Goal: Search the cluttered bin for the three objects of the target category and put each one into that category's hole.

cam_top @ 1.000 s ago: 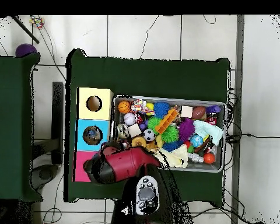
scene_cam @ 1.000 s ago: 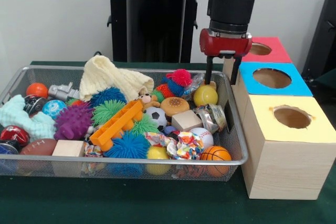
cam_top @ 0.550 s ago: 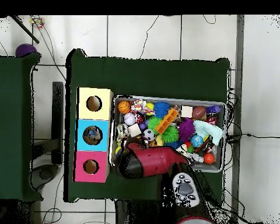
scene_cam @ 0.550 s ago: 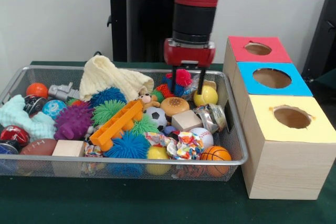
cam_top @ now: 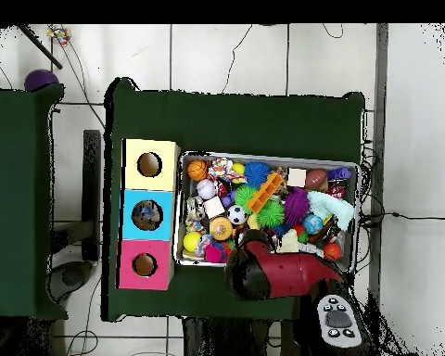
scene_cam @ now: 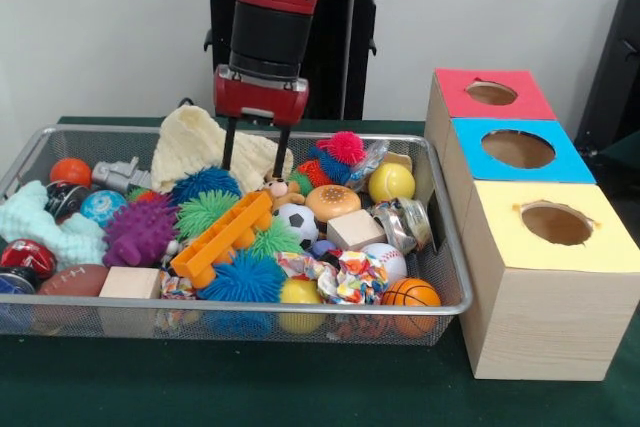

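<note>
Pincer open, empty, poised above cream cloth at back of wire bin. Orange toy truck, soccer ball, burger toy in front of cloth. Three holed boxes beside bin on counter.

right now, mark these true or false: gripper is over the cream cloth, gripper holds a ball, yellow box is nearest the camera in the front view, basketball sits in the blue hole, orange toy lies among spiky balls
1. The gripper hangs over the cream cloth. True.
2. The gripper holds a ball. False: its open fingers are empty.
3. The yellow box is nearest the camera in the front view. True.
4. The basketball sits in the blue hole. False: it lies in the wire bin, at the front corner near the boxes.
5. The orange toy lies among spiky balls. True.
</note>
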Tool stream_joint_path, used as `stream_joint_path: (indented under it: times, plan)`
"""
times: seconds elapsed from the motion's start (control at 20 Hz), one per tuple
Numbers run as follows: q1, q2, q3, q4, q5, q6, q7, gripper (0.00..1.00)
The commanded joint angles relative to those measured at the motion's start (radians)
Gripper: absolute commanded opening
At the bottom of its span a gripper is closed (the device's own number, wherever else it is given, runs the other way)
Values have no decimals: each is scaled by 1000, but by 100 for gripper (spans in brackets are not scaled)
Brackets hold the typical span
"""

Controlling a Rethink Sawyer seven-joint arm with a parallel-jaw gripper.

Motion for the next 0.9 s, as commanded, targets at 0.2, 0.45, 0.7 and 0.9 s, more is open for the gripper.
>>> stream_joint_path:
  times: [0.2,0.45,0.7,0.9]
  plan:
    - [118,51,-122,126,-22,-187,157,100]
    - [175,45,-144,180,11,-225,172,100]
    - [211,26,-150,226,25,-238,176,100]
    - [228,13,-147,239,31,-230,173,100]
